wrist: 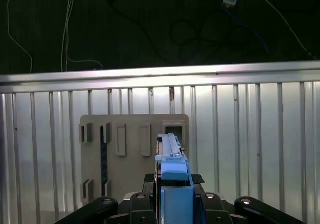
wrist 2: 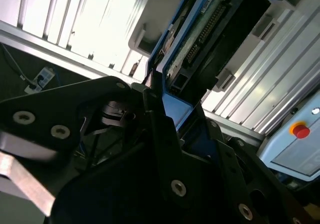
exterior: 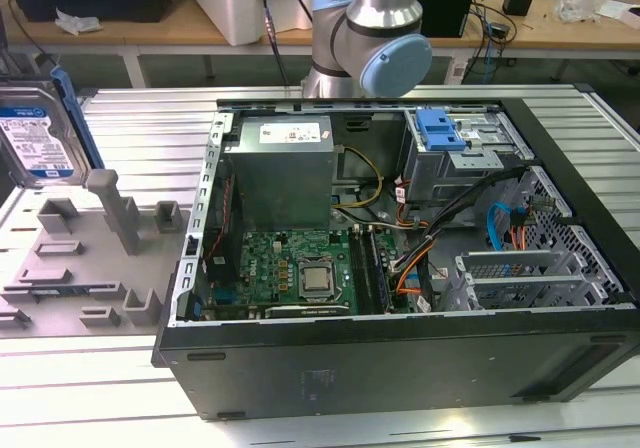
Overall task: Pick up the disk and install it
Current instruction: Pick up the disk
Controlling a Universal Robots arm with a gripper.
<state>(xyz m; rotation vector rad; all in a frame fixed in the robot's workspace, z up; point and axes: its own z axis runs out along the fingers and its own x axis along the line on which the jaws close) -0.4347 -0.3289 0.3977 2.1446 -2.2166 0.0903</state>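
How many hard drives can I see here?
1. The disk stands on edge at the exterior view's left, gripped by the hand above the grey fixture tray. More could be hidden inside the computer case.

We see the disk (exterior: 30,133) in silver, its label blue and white, its frame blue. The claw (wrist: 174,181) is black. The tabletop (exterior: 140,128) is silver-grey with ribbed stripes, the tray (exterior: 60,268) plain grey. The computer case (exterior: 400,373) is black, its motherboard (exterior: 285,263) green, with orange and blue cables (exterior: 492,222). The arm's joint cap (exterior: 395,63) is pale blue.
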